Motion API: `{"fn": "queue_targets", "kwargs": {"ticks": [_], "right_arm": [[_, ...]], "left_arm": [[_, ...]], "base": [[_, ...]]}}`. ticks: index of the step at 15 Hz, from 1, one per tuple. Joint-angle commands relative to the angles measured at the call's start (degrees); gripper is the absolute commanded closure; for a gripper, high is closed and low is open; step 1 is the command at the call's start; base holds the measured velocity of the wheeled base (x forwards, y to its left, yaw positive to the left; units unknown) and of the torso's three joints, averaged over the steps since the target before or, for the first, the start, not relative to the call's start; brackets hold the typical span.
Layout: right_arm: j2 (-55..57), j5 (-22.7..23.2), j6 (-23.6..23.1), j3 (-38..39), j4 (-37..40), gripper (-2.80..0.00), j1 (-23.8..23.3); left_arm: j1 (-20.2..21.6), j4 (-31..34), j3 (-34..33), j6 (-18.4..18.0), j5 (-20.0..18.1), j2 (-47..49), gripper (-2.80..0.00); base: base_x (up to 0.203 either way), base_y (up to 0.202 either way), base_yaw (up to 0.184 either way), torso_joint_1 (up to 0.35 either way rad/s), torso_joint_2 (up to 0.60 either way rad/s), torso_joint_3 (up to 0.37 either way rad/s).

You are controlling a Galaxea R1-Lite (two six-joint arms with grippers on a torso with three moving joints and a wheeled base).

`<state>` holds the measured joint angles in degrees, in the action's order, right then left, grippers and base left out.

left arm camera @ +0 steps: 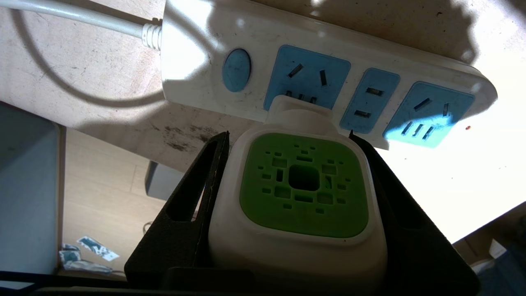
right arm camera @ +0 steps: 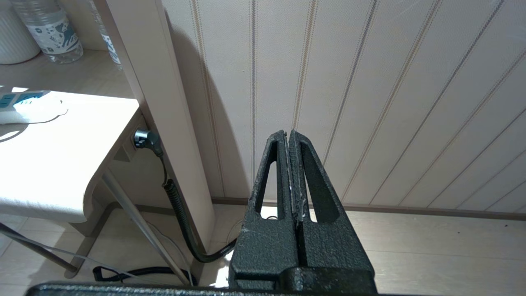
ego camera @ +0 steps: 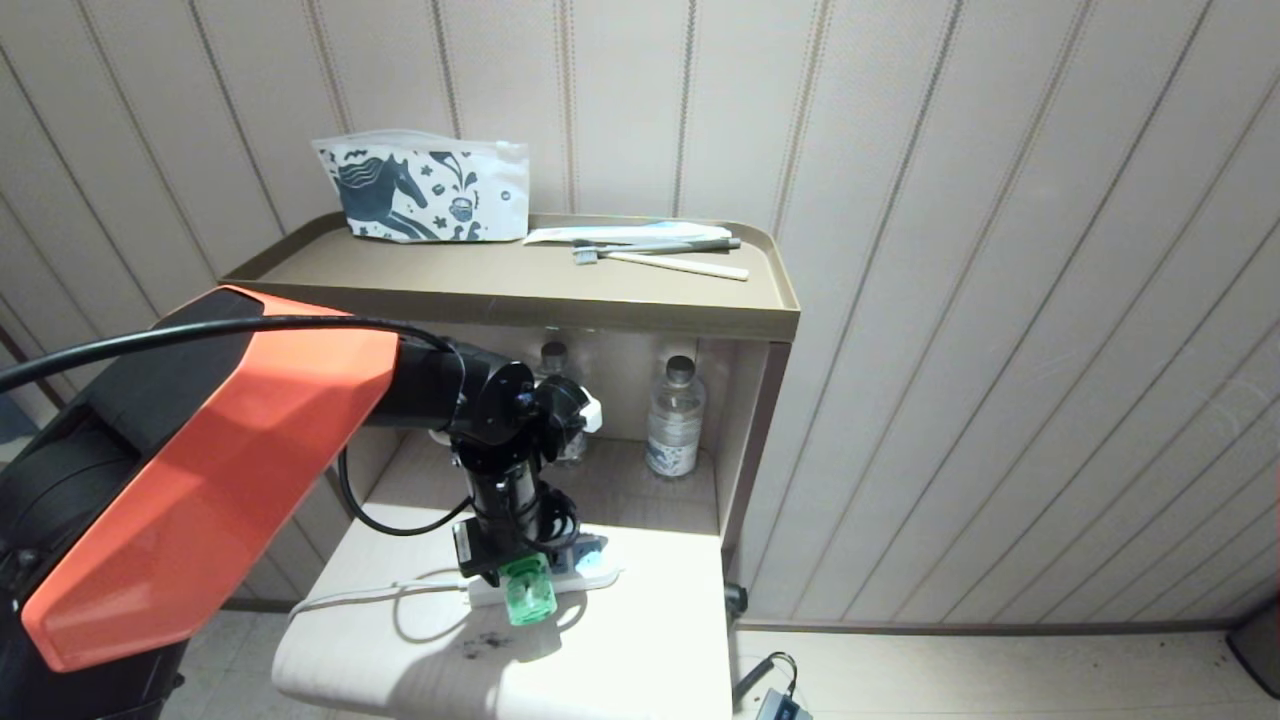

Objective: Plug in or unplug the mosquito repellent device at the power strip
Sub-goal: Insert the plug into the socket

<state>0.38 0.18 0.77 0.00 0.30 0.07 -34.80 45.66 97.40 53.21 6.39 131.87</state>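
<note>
The left pincer (left arm camera: 302, 213) is clamping the mosquito repellent device (left arm camera: 303, 185) at the power strip (left arm camera: 320, 74) on the bench (ego camera: 640, 640), risking dragging the unsecured strip along.

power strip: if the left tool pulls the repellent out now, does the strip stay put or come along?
Probably comes along. The power strip lies loose on the table with nothing visibly holding it, and looks like light, stiff plastic. Its cord loops slack, so little restraint there. The left tool clamps only the mosquito repellent device; the right tool is parked away.
</note>
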Motion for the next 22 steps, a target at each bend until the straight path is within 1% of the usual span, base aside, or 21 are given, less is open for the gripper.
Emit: {"fn": "queue_targets", "kwargs": {"ticks": [1,5,8,11,12,22], "right_arm": [[0.0,0.1,0.0,0.0,0.0,0.0,0.0],[0.0,0.1,0.0,0.0,0.0,0.0,0.0],[0.0,0.0,0.0,0.0,0.0,0.0,0.0],[0.0,0.1,0.0,0.0,0.0,0.0,0.0],[0.0,0.1,0.0,0.0,0.0,0.0,0.0],[0.0,0.1,-0.1,0.0,0.0,0.0,0.0]], "left_arm": [[-0.1,0.1,0.0,0.3,0.0,0.3,0.0],[-0.2,0.1,1.0,0.1,0.0,1.6,0.0],[-0.5,0.8,3.3,-0.2,0.1,3.0,0.0],[-0.6,1.1,3.4,-0.3,0.1,3.3,0.0],[-0.5,1.2,3.1,0.0,0.9,3.7,0.0],[-0.2,1.3,4.2,-0.5,0.9,5.4,0.0]], "base": [[0.0,0.0,0.0,0.0,0.0,0.0],[0.0,0.0,0.0,0.0,0.0,0.0],[0.0,0.0,0.0,0.0,0.0,0.0],[0.0,0.0,0.0,0.0,0.0,0.0],[0.0,0.0,0.0,0.0,0.0,0.0],[0.0,0.0,0.0,0.0,0.0,0.0]]}}
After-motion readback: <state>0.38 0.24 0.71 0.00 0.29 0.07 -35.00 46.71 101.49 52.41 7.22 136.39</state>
